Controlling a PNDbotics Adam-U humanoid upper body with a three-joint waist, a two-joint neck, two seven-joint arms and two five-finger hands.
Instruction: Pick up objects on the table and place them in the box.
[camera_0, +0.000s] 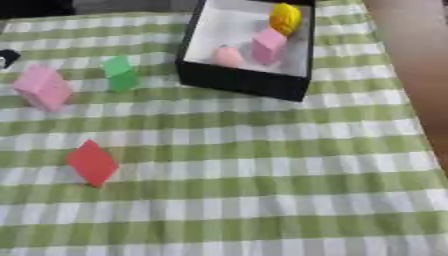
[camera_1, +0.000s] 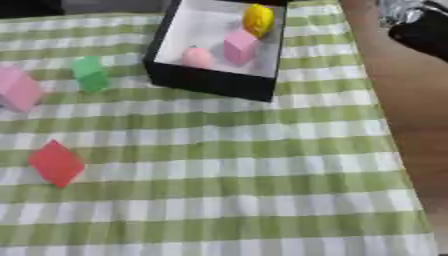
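Note:
A black box (camera_0: 249, 80) with a white floor stands at the top centre. Inside it lie a yellow object (camera_0: 284, 18), a pink block (camera_0: 268, 45) and a small round pink object (camera_0: 227, 56). Three blocks lie on the checked cloth to the left: a green one (camera_0: 120, 73) near the box, a larger pink one (camera_0: 42, 87) further left, and a red one (camera_0: 92, 162) nearer me. A small black part, perhaps of my left hand (camera_0: 7, 57), shows at the left edge. A black and silver part of my right hand or arm (camera_1: 422, 27) hangs at the top right, off the cloth.
The green and white checked cloth (camera_0: 262, 190) covers the table. Its right edge runs beside a brown surface (camera_1: 420, 125). A dark object (camera_0: 35, 7) lies at the far left corner.

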